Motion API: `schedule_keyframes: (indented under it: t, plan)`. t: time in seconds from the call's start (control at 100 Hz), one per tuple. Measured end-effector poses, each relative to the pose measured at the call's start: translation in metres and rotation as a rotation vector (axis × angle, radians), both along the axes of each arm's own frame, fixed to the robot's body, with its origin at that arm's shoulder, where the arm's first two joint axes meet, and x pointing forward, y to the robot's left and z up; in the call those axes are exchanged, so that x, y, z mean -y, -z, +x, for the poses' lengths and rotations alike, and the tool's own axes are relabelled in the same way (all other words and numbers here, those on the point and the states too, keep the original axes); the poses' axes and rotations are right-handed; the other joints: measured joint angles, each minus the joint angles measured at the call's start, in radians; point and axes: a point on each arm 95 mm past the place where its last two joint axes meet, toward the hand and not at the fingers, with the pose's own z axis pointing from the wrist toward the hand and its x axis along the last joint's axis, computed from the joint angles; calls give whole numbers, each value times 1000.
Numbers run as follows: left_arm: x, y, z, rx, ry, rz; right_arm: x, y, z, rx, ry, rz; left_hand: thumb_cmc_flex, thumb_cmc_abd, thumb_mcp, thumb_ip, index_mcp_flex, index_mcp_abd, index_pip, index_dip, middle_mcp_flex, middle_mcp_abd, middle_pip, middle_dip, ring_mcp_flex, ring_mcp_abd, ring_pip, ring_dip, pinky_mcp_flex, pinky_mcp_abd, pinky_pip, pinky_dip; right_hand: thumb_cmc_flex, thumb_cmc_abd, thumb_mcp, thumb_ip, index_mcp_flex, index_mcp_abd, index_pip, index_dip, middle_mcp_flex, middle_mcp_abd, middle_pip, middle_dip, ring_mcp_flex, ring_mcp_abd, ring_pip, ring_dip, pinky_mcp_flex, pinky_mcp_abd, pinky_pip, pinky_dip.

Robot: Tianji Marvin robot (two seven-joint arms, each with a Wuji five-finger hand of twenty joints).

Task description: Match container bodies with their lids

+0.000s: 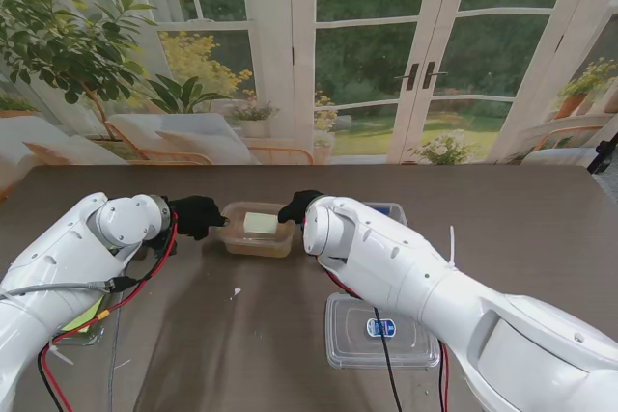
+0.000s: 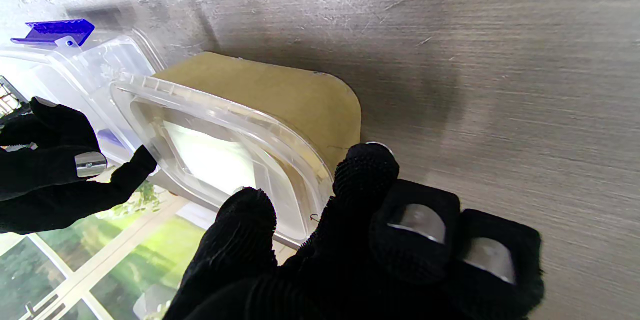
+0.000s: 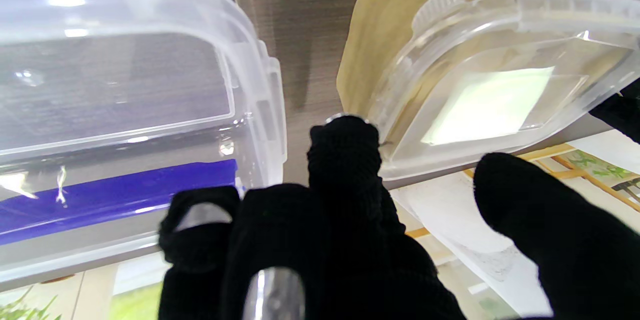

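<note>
Our left hand (image 1: 196,215) and right hand (image 1: 299,206) sit at opposite ends of the tan tub (image 1: 257,238), mid-table and well away from us. A clear lid (image 1: 263,224) already lies on the tub. In the wrist views, the left fingertips (image 2: 365,170) touch the lid's rim and the tub's corner, and a right fingertip (image 3: 344,144) presses against the rim at the other end. Neither hand is wrapped around anything: the fingers are partly curled and spread, bracing the tub from both sides rather than gripping it. We judge the step in hand to be seating this lid.

The lid looks tilted in both wrist views, with one edge riding above the tub's rim, so it may not be snapped down yet. If we push harder at one end, the lid could pop up at the other or slide off. Uneven squeezing could also skid the light tub across the table (image 1: 502,209).

A second clear box (image 3: 125,84) with blue clips stands just beside the right hand, so a sideways sweep could knock it. Its likely lid (image 1: 380,331) lies nearer to us, not yet paired.
</note>
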Motion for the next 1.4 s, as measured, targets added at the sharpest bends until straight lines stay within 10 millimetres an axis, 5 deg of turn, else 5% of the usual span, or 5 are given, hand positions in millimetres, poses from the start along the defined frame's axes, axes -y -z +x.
schedule_keyframes:
  t: [0.71,1.4]
  plan:
    - [3,2,-4,-20,-6,5,5,9,-1,-25,8,2,0,0,0,0,-5,-3,0,-9,0,0,0,-1,0,0,-2,0,0,0,-1,0,0,1,-1,0,-190,10,14,0,0,0,-27,-16,0,0,-1,-5,0,0,0,0]
    - [2,1,-5,-18,0,10,6,8,-1,6,35,30,0,0,0,0,-8,-15,-7,-10,0,0,0,-1,0,0,-6,0,-2,1,-2,0,0,1,-1,0,-189,10,34,7,0,0,-27,-24,0,0,-2,-5,0,0,0,-1]
